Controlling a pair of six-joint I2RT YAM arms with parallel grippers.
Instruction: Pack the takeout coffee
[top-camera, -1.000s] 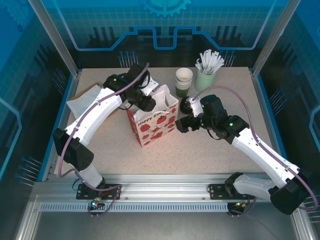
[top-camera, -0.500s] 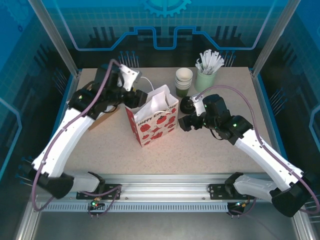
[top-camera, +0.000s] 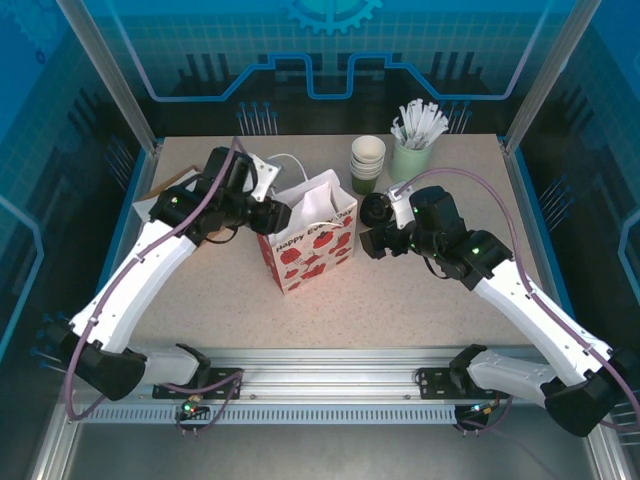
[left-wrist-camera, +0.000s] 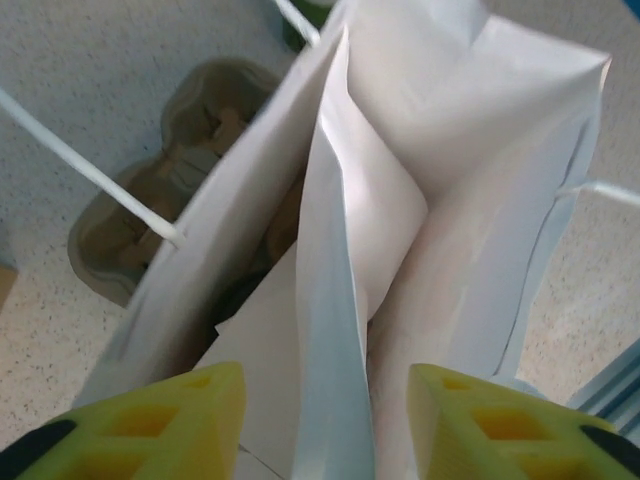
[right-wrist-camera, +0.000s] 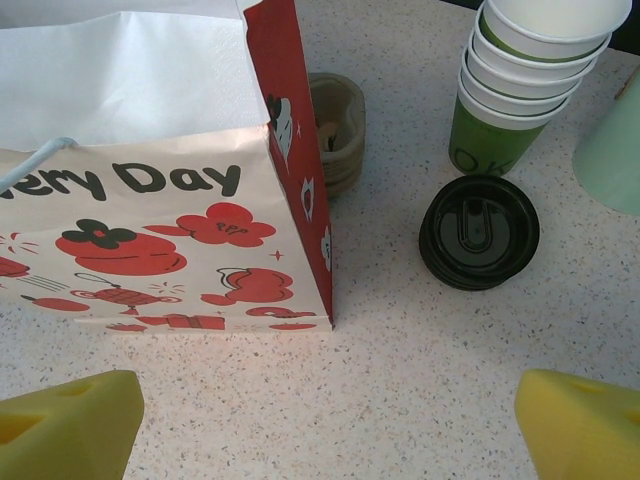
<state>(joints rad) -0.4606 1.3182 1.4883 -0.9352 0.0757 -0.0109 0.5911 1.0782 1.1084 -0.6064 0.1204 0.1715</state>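
Observation:
The takeout coffee is hidden from view. A white paper bag (top-camera: 310, 245) printed with red flowers stands open mid-table. My left gripper (top-camera: 278, 215) is at the bag's left rim. In the left wrist view its yellow fingers (left-wrist-camera: 200, 410) stand apart on either side of the bag's folded side panel (left-wrist-camera: 335, 300) without touching it. A dark shape (left-wrist-camera: 235, 300) lies low inside the bag, and I cannot tell what it is. My right gripper (top-camera: 372, 228) hovers wide open over bare table by the bag's right corner (right-wrist-camera: 300, 250), holding nothing.
A stack of black lids (right-wrist-camera: 478, 232) lies just ahead of the right gripper. Nested lidless cups (right-wrist-camera: 530, 70) and a pale green cup of white sticks (top-camera: 412, 150) stand behind it. A brown pulp cup carrier (left-wrist-camera: 140, 210) sits behind the bag.
The left arm lifted away from over the bag's mouth, swung back and left, then returned to the bag's left rim. The right gripper crept slightly toward the lids.

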